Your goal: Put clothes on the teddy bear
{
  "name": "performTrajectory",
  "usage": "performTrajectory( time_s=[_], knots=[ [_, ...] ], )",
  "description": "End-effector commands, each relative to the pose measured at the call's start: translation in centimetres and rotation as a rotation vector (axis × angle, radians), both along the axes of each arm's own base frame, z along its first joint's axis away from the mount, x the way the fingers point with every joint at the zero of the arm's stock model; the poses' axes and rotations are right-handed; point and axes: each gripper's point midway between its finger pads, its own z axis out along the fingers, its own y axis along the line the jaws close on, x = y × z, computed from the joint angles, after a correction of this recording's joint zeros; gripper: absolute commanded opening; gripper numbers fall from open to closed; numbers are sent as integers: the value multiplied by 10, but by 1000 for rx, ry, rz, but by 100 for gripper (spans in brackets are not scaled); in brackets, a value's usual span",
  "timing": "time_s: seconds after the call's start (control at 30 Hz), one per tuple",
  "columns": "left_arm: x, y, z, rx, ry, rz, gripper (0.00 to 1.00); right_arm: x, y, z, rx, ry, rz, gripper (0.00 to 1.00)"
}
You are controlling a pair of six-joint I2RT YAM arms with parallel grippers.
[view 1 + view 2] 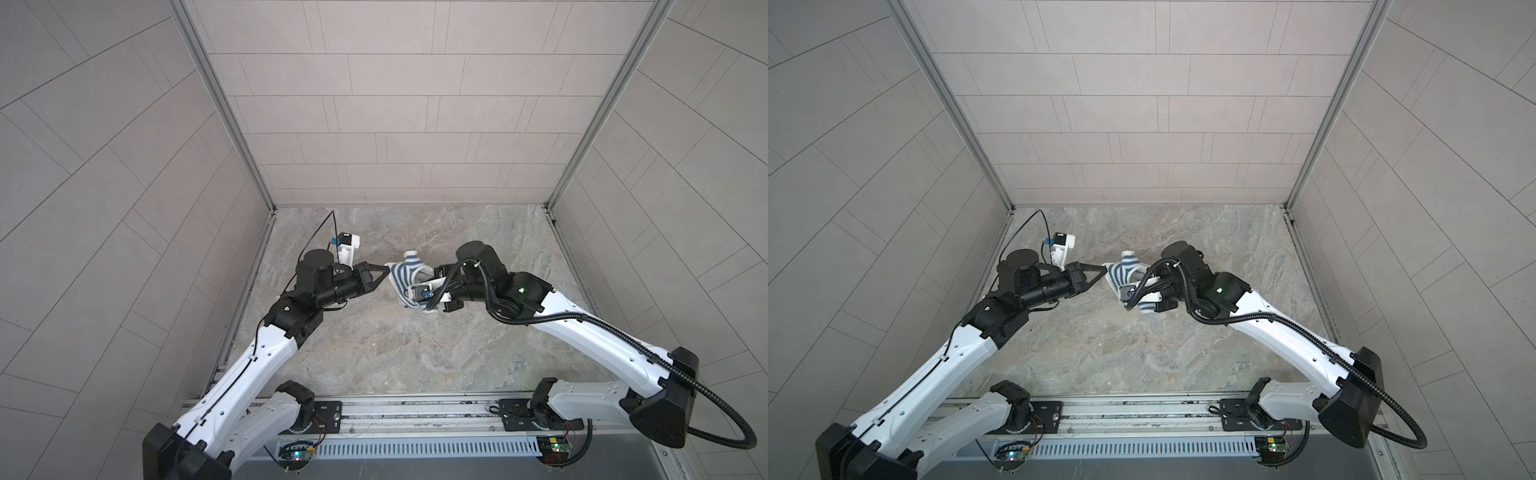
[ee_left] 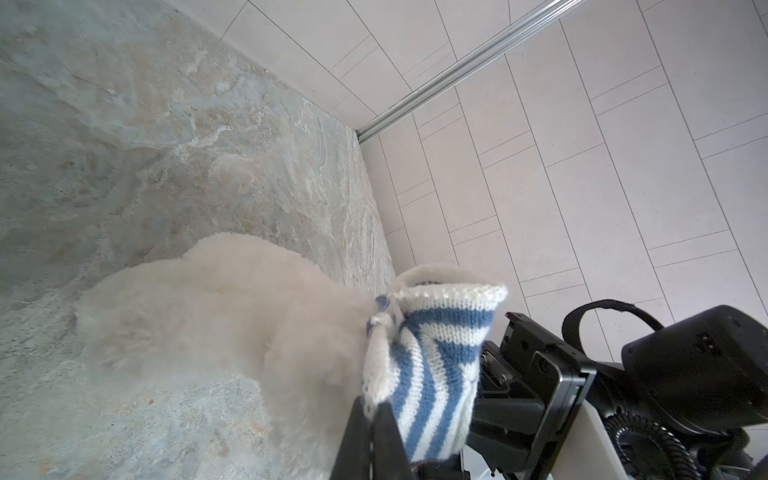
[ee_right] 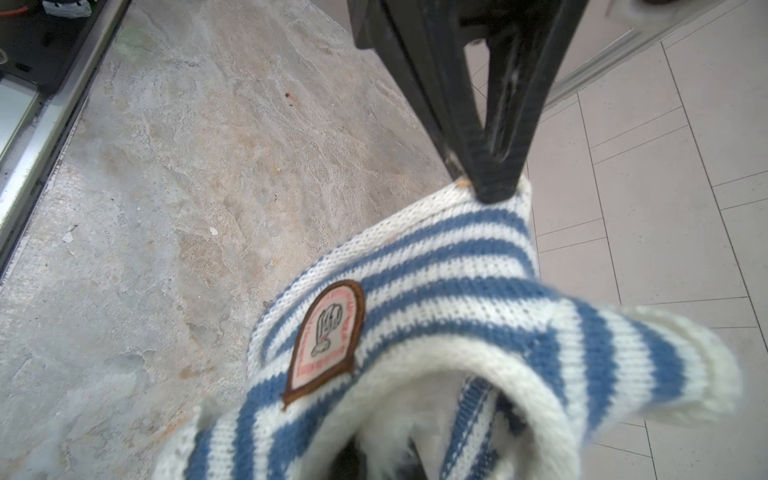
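While the teddy bear (image 2: 216, 332) sits mid-tabletop (image 1: 374, 345) between the two arms, blurred white fur in the left wrist view and mostly hidden under the right wrist in both top views, the striped shirt (image 1: 400, 277) is bunched against one end of it. Left claw (image 1: 386, 266) pinches the shirt's white hem edge. Right claw (image 3: 384, 461) is pressed together, tips buried in the shirt's opening among fur; can't tell what it grips.

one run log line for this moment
left tool: shut on shirt hem | right tool: shut, in shirt's opening | teddy bear: partly in shirt
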Motion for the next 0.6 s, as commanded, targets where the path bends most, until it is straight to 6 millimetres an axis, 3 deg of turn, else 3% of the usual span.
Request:
performTrajectory(
  time_s=[0.0, 0.13, 0.4, 0.57],
  knots=[
    [11, 14, 5, -73, -14, 77, 0, -6, -4, 14, 44, -31, 0, 0],
    [10, 15, -1, -73, -10, 72, 0, -4, -4, 20, 85, -17, -30, 0],
    [-9, 20, -59, 0, 59, 55, 0, 23, 0, 48, 288, 71, -219, 0],
    [-19, 25, -84, 23, 81, 62, 0, 24, 6, 59, 363, 125, -234, 0]
  ],
)
